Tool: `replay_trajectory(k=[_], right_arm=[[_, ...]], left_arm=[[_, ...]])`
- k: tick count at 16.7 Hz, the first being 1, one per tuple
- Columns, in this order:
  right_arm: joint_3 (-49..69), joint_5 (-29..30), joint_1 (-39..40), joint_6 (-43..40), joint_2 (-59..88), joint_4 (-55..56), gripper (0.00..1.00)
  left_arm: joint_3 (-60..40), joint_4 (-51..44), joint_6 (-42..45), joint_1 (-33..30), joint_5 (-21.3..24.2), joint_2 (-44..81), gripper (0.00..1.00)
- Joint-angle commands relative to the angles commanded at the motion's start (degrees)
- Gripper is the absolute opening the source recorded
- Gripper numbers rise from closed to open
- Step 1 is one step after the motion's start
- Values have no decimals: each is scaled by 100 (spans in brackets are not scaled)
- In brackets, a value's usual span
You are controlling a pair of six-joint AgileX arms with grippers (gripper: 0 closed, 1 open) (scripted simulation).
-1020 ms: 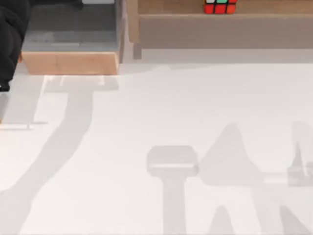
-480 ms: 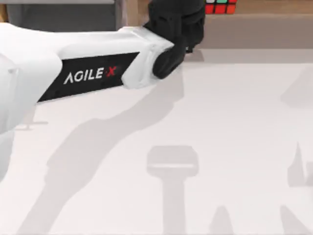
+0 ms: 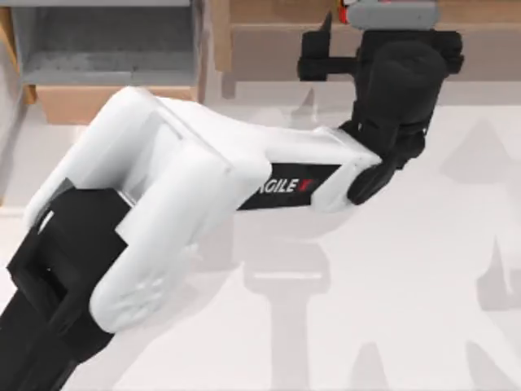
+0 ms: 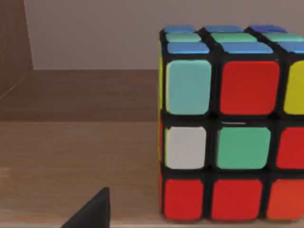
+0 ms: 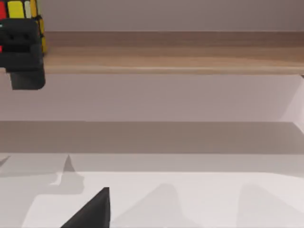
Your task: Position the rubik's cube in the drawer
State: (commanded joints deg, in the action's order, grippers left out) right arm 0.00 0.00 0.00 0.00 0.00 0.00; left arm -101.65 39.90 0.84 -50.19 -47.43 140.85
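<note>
**Left arm reaches the shelf; cube not yet gripped**

Since the earlier frame the left arm has swung across the counter (image 3: 407, 269), its end effector (image 3: 389, 16) now at the long wooden shelf (image 3: 269, 41) where the rubik's cube (image 4: 228, 128) sits. The drawer (image 3: 106, 49) stands open at the far left, well apart. This looks like the approach step; next comes closing squarely on the cube. The wrist housing hides most of the cube from above, and I cannot tell how wide the jaws stand. The right arm is parked, facing the shelf.
</note>
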Motion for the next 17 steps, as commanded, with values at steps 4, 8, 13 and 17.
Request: replay_trajectory(k=[4, 8, 13, 17], right_arm=[[0, 0, 0, 0, 0, 0, 100], [0, 0, 0, 0, 0, 0, 100], [0, 0, 0, 0, 0, 0, 100], [0, 0, 0, 0, 0, 0, 100]], left_arm=[[-8, 2, 1, -5, -5, 16, 100], [-202, -98, -6, 58, 55, 124, 100], [-1245, -604, -15, 267, 272, 659, 100], [-1948, -955, -24, 425, 434, 1017, 100]])
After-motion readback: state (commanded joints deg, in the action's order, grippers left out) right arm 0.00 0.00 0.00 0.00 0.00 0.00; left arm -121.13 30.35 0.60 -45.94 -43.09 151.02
